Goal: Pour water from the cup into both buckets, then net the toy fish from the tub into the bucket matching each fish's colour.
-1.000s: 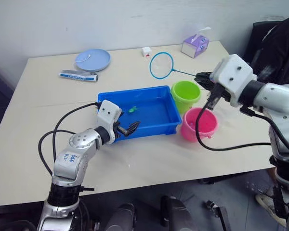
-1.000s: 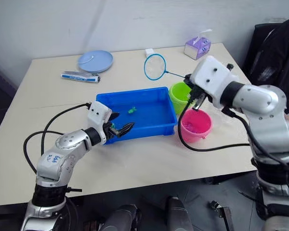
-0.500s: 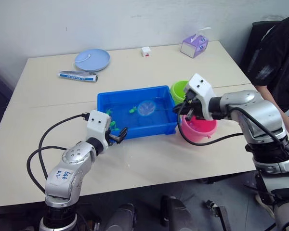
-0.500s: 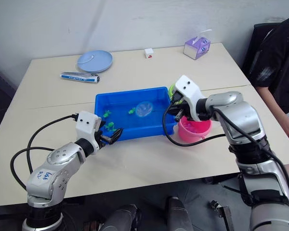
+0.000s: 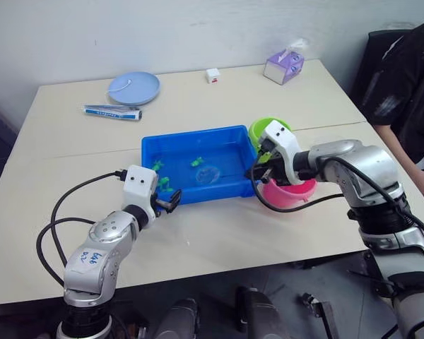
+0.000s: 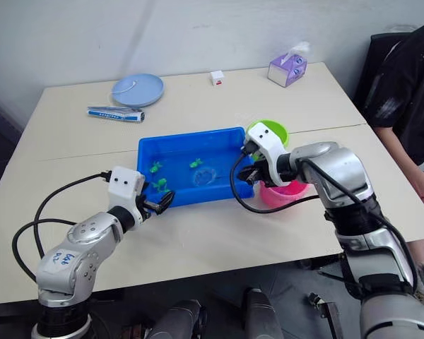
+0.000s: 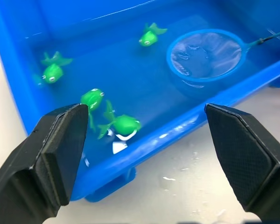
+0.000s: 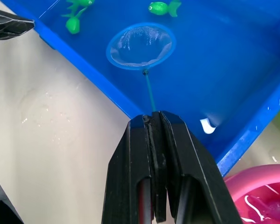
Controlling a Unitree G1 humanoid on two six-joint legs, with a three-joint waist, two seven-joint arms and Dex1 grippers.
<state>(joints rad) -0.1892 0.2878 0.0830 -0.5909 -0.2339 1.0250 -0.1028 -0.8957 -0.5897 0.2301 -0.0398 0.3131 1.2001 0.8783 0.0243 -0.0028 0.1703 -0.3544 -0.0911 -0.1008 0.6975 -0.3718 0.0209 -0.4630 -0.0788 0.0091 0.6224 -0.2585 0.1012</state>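
Colour rundown: the shallow rectangular plastic tub [image 5: 233, 185] was bright blue, and every tiny plastic toy fish [image 7: 122, 125] I could see in it was bright green. My small round hoop net [image 7: 205, 55] had a blue rim with pale see-through mesh and a thin teal-looking stick. My right gripper [image 8: 155, 125] had black fingers, same as my left gripper [image 7: 149, 140]. One small round plastic bucket [image 5: 260, 128] was lime green, the other bucket [image 5: 297, 195] hot pink. The table [image 5: 198, 99] was plain beige, the round plate [image 5: 133, 86] pale blue, the tissue box [image 5: 281, 67] lilac.
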